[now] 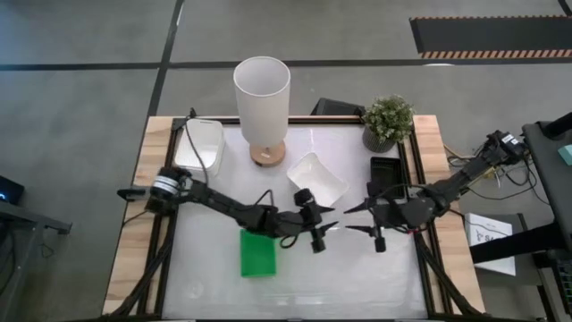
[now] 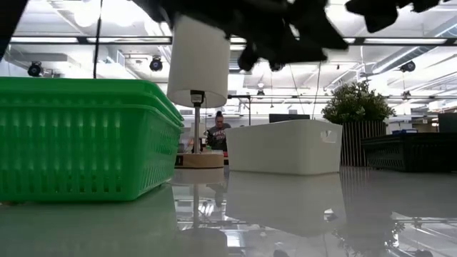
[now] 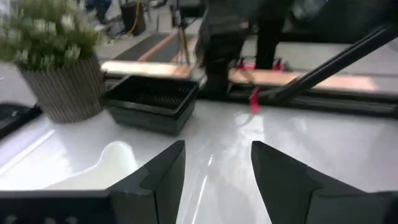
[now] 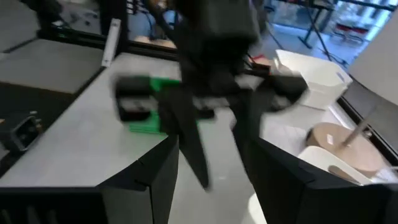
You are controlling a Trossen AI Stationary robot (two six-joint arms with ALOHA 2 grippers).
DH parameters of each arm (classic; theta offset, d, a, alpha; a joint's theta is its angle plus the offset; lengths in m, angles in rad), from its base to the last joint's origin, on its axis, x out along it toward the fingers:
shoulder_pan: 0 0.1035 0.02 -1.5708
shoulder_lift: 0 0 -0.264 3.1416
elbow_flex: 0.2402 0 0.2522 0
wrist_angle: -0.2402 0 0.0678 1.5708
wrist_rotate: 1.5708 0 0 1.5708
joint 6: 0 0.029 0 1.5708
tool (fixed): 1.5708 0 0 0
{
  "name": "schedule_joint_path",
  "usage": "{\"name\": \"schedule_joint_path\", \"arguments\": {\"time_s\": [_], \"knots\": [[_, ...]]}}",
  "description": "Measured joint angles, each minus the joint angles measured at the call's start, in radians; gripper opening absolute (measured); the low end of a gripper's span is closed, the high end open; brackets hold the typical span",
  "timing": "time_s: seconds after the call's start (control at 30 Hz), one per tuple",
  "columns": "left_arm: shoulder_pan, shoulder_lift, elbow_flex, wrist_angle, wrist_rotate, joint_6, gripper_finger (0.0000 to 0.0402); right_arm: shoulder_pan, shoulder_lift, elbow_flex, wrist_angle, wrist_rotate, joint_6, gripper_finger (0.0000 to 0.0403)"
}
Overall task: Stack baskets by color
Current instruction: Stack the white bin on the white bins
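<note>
- Hovering over the table's middle, the left gripper (image 1: 323,229) and right gripper (image 1: 356,218) face each other, tips near but apart; both stand with fingers spread and hold nothing.
- Green baskets (image 1: 257,253): just behind the left gripper's wrist, on the near side of its arm. The stack appears done, though the count cannot be told from above.
- Black baskets (image 1: 389,176): beside the right gripper on its far side, next to the plant (image 1: 388,122). The left wrist view shows nested rims, so this stack also appears done.
- White baskets: 1 (image 1: 316,180) lies tilted just beyond the left gripper's tips, and another white basket or stack (image 1: 198,147) sits well apart at the far left corner, near the lamp (image 1: 262,107).
- Remaining work, as judged: bring the white ones together into 1 stack.
- View differences: the high view alone shows all groups at once. The left wrist view shows the black stack's layered mesh walls (image 3: 149,102). The low view shows the green mesh wall (image 2: 86,139) close up, with the white basket (image 2: 284,146) farther back.
</note>
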Motion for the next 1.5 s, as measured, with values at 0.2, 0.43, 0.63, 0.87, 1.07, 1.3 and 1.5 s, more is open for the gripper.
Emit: {"name": "schedule_joint_path", "arguments": {"time_s": [0.2,0.43,0.63,0.87,1.07,1.3,1.5], "knots": [[0.062,0.12,0.056,-0.002,0.029,-0.031,0.0169,0.049,-0.038,-0.026,0.041,0.001,-0.031,0.0176],[0.102,0.201,0.084,0.009,0.037,-0.06,0.0167,0.053,-0.041,-0.027,0.038,0.002,-0.039,0.0176],[0.108,0.197,0.078,-0.005,0.035,-0.079,0.0119,0.053,-0.041,-0.026,0.054,0.003,-0.046,0.0176],[0.124,0.192,0.077,-0.039,0.059,-0.057,0.0018,0.053,-0.041,-0.024,0.053,0.01,-0.041,0.0176],[0.125,0.189,0.077,-0.046,0.092,-0.082,0.0007,0.053,-0.039,-0.024,0.066,0.01,-0.043,0.0176],[0.123,0.149,0.069,-0.077,0.116,-0.068,0.0016,0.053,-0.035,-0.023,0.061,0.011,-0.029,0.0176],[0.123,0.126,0.076,-0.137,0.144,-0.026,0.0088,0.053,-0.034,-0.023,0.033,0.009,0.006,0.0176]]}}
